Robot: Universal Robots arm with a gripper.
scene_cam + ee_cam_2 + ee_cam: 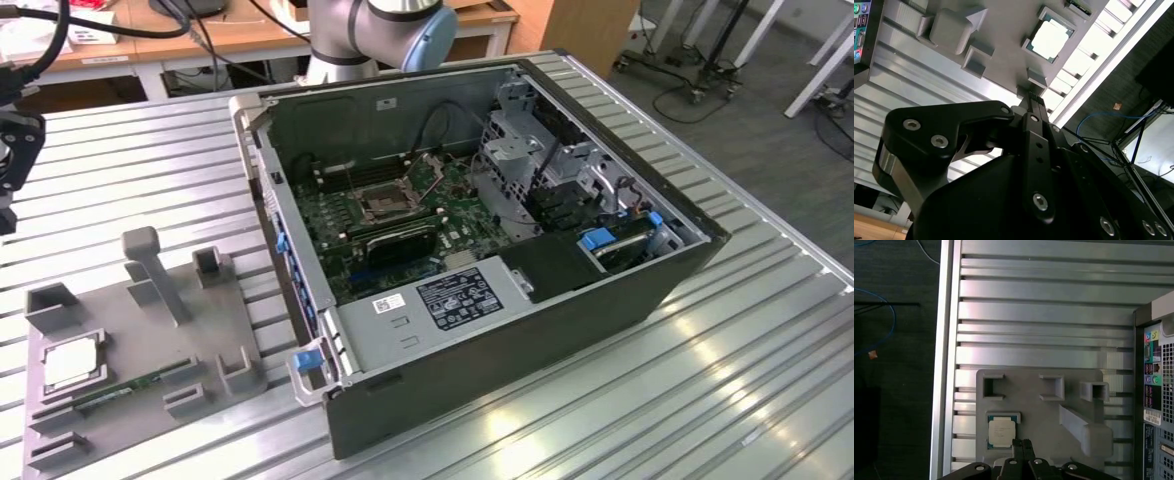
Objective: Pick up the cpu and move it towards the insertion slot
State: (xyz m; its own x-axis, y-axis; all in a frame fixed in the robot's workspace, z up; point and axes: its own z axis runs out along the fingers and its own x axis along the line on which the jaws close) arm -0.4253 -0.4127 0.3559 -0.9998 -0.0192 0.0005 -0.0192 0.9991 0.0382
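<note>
Claw: my claw (1022, 442) (1030, 98) is clenched, the two tips pressed flat together with nothing between them. You can see it in both wrist views.
Chip: the chip (70, 362) (1002, 432) (1051, 40) lies flat, silver face up, in a square pocket on the grey plate (200, 335) (1029, 410). It has not been picked up yet.
Claw to chip: in the first wrist view my tips show just beside one corner of the chip's pocket. I am well above it.
Plate: it rests on the slatted metal table (694, 400), at the exterior view's left of the computer case (507, 360). It carries several raised pockets and a tall post (150, 268).
Memory stick: a long narrow green memory stick (127, 390) lies on the plate near the chip, in its own place.
Socket: the socket (383, 203) has a shiny frame and a dark middle. It sits on the green board inside the case, well apart from the chip.
Case: it lies on its side, open on top, with cables and drive cages showing. The first wrist view catches its back panel with the coloured ports.
Arm: my arm (380, 30) stands behind the case in the exterior view.
</note>
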